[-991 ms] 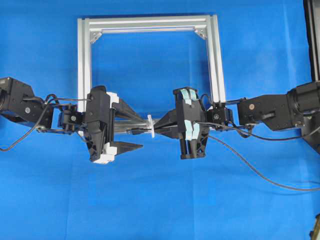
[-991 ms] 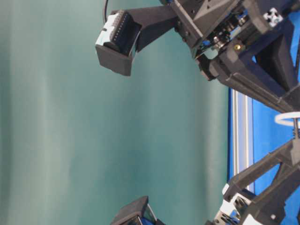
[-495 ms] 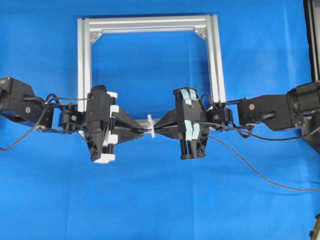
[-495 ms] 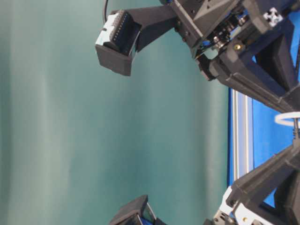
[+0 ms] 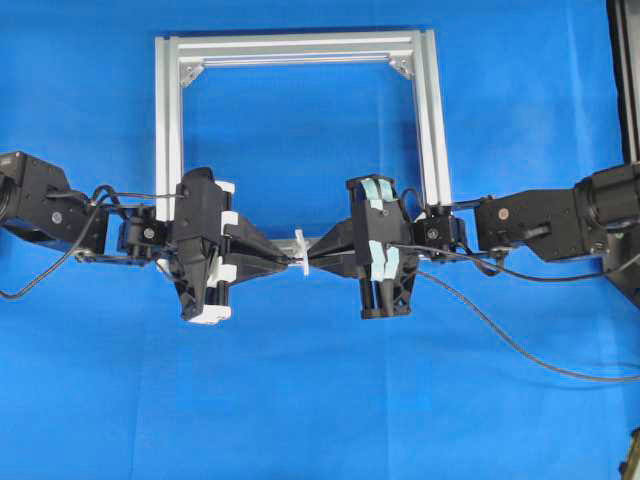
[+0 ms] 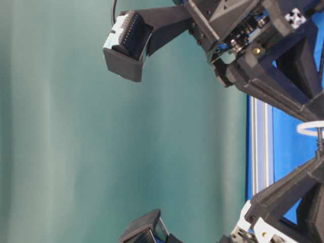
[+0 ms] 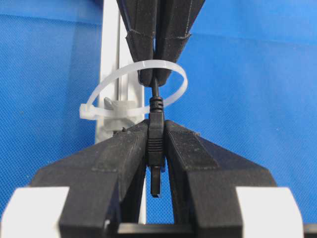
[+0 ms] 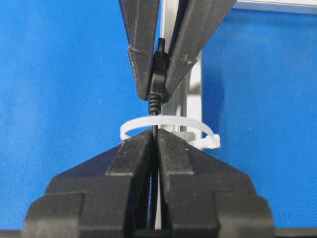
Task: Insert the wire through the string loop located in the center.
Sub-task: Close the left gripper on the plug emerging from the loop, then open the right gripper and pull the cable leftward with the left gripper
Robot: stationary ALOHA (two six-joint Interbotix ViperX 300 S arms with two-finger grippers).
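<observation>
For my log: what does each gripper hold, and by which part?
Left gripper holds the wire's plug; right gripper pinches the wire behind it.

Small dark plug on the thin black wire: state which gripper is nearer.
Left. The left gripper is shut on the plug itself; the right gripper pinches the wire just beyond the whitish translucent string loop.
</observation>
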